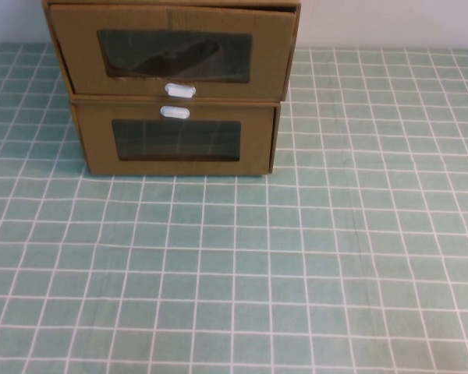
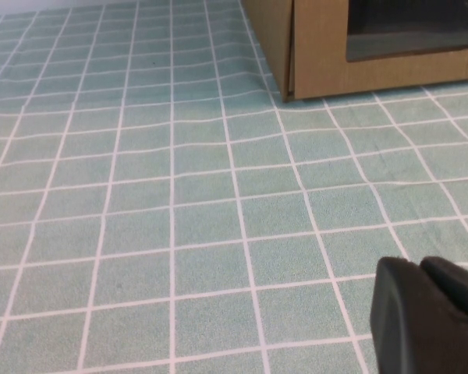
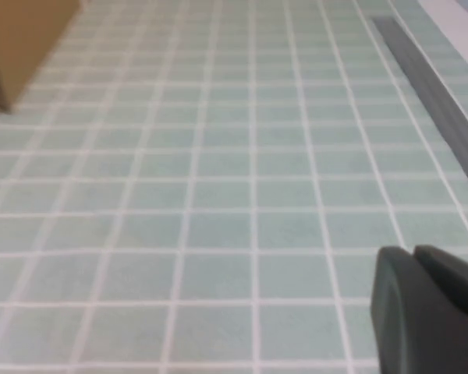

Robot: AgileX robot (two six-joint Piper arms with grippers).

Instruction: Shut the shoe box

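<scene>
The shoe box is the upper of two stacked brown cardboard boxes at the back left of the table. It has a clear window with a dark shape behind it and a white pull tab below the window. Its drawer front stands out a little beyond the box beneath. Neither gripper shows in the high view. My left gripper hangs shut and empty over the cloth, well in front of the boxes. My right gripper is shut and empty over the cloth, far to the right of the boxes.
The lower box has its white tab above its window; its corner shows in the left wrist view and the right wrist view. A green checked cloth covers the table. A dark strip lies at the right edge.
</scene>
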